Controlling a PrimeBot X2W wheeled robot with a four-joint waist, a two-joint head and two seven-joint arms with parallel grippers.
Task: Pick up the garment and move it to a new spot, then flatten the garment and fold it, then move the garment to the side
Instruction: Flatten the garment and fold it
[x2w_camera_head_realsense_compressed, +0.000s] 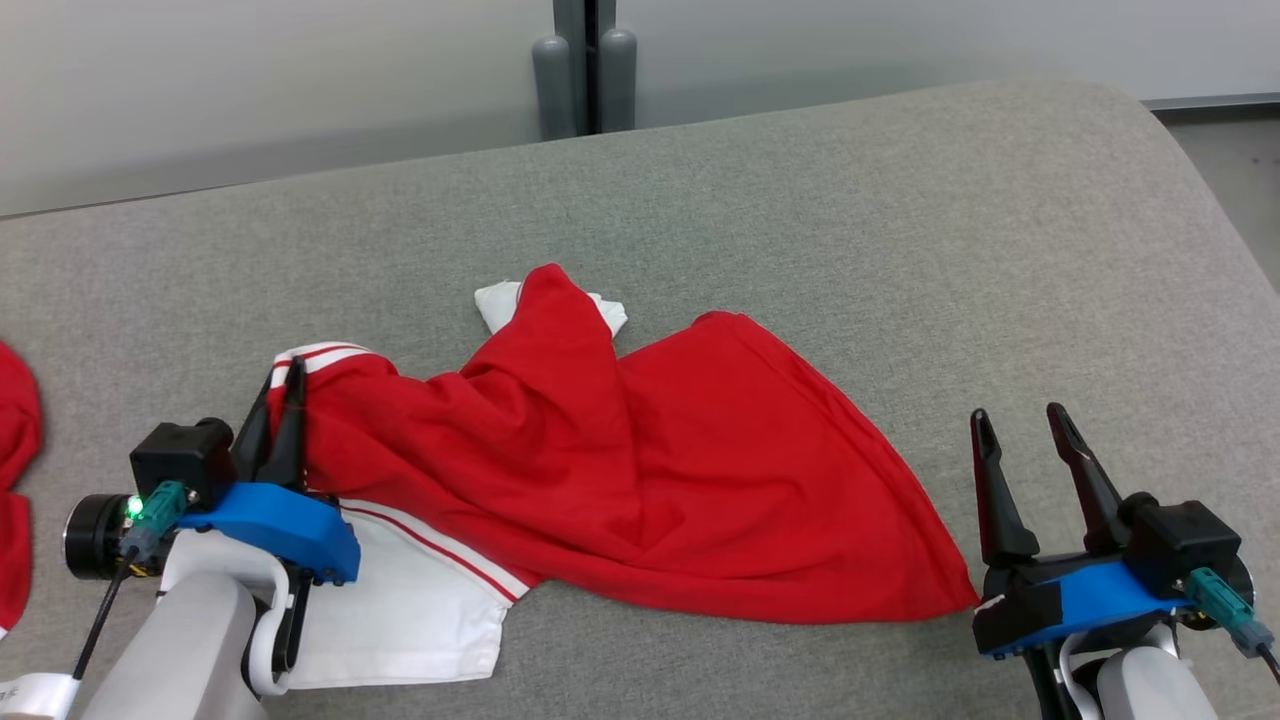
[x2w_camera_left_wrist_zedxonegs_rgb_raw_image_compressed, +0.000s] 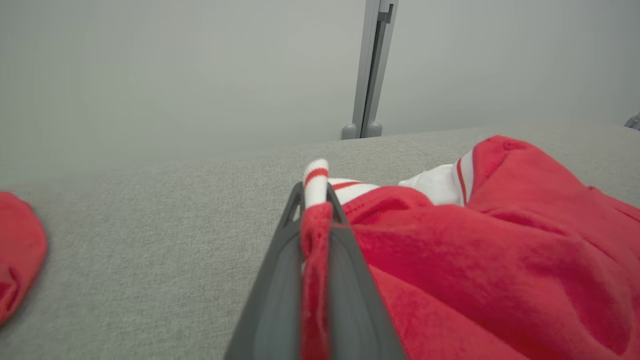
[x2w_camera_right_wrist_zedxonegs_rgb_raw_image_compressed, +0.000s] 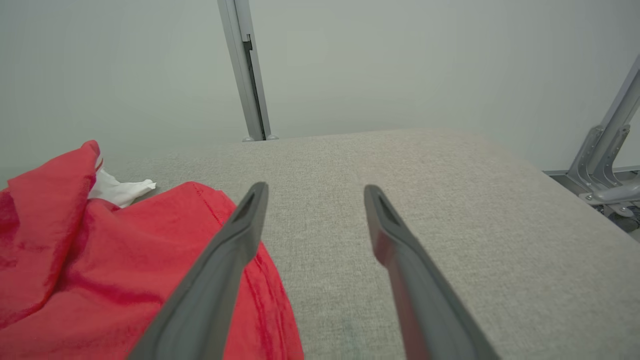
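One claw bites, one waits: the left gripper (x2w_camera_head_realsense_compressed: 282, 400) is clenched on the striped edge of the crumpled red-and-white jersey garment (x2w_camera_head_realsense_compressed: 640, 470), which sprawls mid-front on the grey fabric-covered table (x2w_camera_head_realsense_compressed: 900, 230). The right gripper (x2w_camera_head_realsense_compressed: 1020, 420) stands spread and empty, just beside the red hem corner. Flattening, I'd say. Next, pinch that corner and draw the cloth apart. Folds hide its shape, and another red cloth (x2w_camera_head_realsense_compressed: 15, 450) is cut off at the left.

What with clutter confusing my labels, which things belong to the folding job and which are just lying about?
Job:
red-and-white garment
left gripper, shut on its striped edge
right gripper, open

Lying about:
second red cloth at the left edge
grey post
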